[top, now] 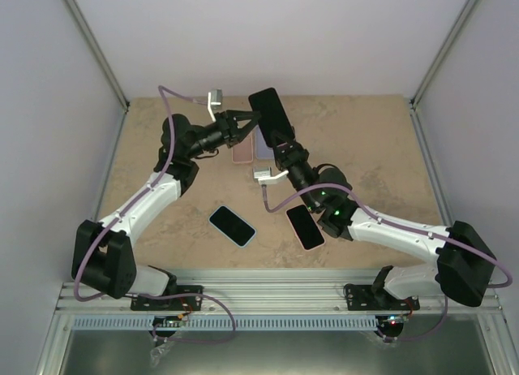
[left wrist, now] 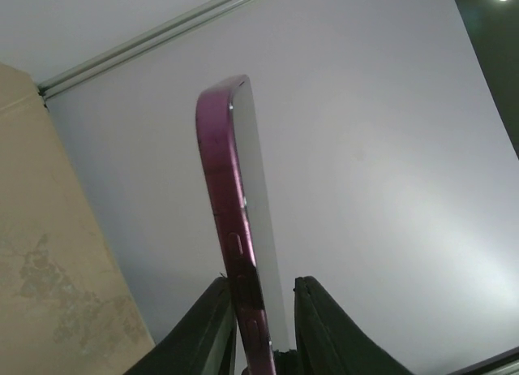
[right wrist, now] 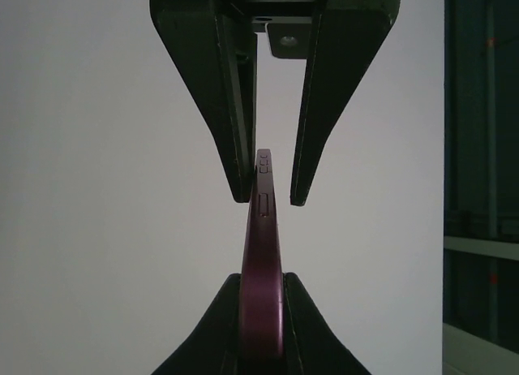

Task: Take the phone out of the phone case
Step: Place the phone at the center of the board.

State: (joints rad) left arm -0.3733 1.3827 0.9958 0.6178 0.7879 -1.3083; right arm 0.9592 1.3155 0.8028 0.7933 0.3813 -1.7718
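The phone sits in a magenta phone case and is held up above the back of the table, dark screen showing in the top view. My right gripper is shut on its lower end. My left gripper straddles the phone's left long edge. One of its fingers touches the case, while the other finger stands a small gap off the phone's screen side. In the top view the left gripper reaches in from the left and the right gripper from below.
Two more phones lie on the table in front: one in a blue case, one in a pink case. A pink item and a lavender item lie flat under the raised phone. Grey walls enclose the table.
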